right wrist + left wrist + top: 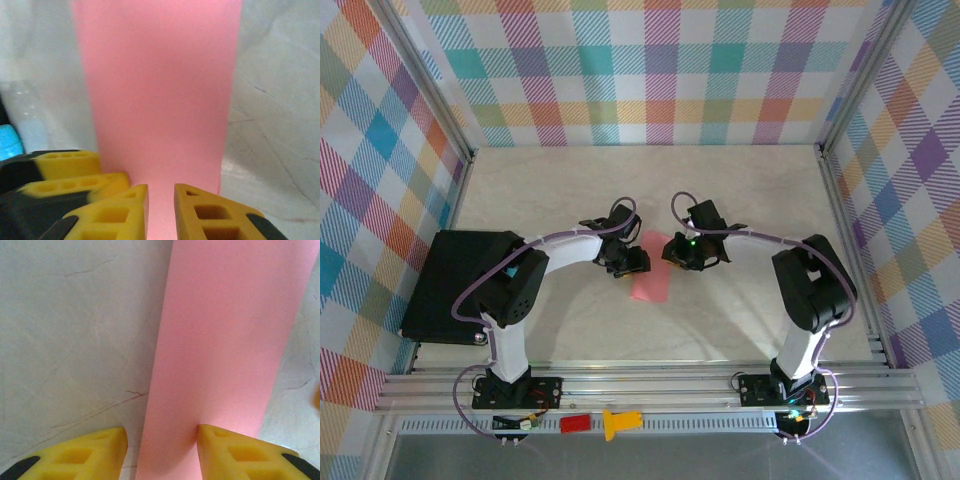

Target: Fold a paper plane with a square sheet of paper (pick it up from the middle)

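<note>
The square sheet of paper [652,283] lies on the pale table as a long salmon-pink strip, folded narrow, between my two grippers. My left gripper [632,262] is at its left edge, jaws apart. In the left wrist view the paper [225,340] runs up the frame; my left gripper [162,442] straddles its left edge, one finger [235,450] resting on the paper, the other on bare table. My right gripper [678,252] hovers at the strip's right edge, about midway along it. The right wrist view shows my right gripper [161,202] with a narrow gap, pink paper [160,90] showing through it.
A black pad [455,285] lies at the table's left side. A small red block [576,423] and a yellow plastic piece [618,423] sit on the front rail. Checkered walls close three sides. Bare table stretches behind the grippers.
</note>
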